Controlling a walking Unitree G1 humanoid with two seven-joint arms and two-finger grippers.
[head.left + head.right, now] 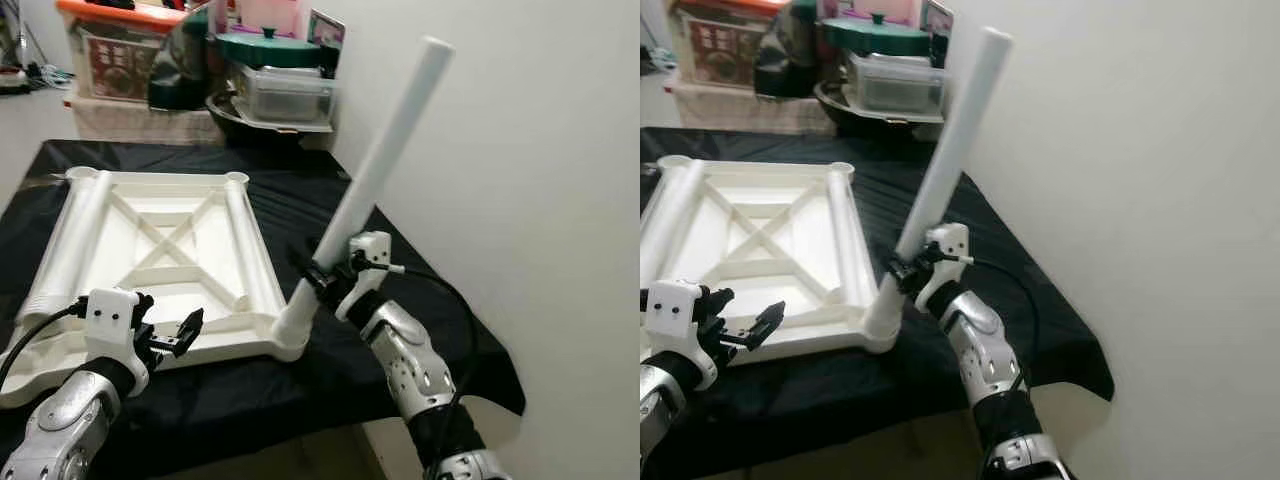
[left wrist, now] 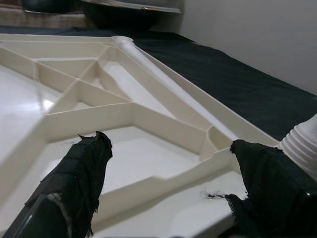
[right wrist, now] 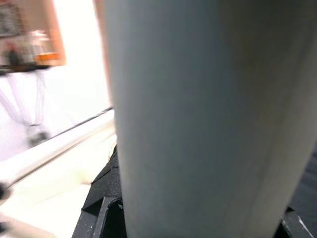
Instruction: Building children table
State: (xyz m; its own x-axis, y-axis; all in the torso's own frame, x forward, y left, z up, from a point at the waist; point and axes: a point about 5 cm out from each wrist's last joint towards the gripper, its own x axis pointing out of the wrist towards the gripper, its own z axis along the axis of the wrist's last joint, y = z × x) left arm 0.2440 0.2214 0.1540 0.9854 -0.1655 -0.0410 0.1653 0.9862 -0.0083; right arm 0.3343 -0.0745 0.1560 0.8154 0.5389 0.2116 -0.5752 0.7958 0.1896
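Silver jointed arms, white wrist housings, black cables, black-fingered left hand

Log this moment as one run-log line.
stage: leg fitting | right gripper: shut on white leg, tilted, foot at tabletop near-right corner socket | left gripper: open, at near edge | two legs lying in tabletop

White plastic tabletop upside down on black cloth, ribbed underside up, white tube leg slanting from its near right corner socket

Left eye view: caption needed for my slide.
Right gripper holds a tilted white leg in the upturned tabletop corner socket.
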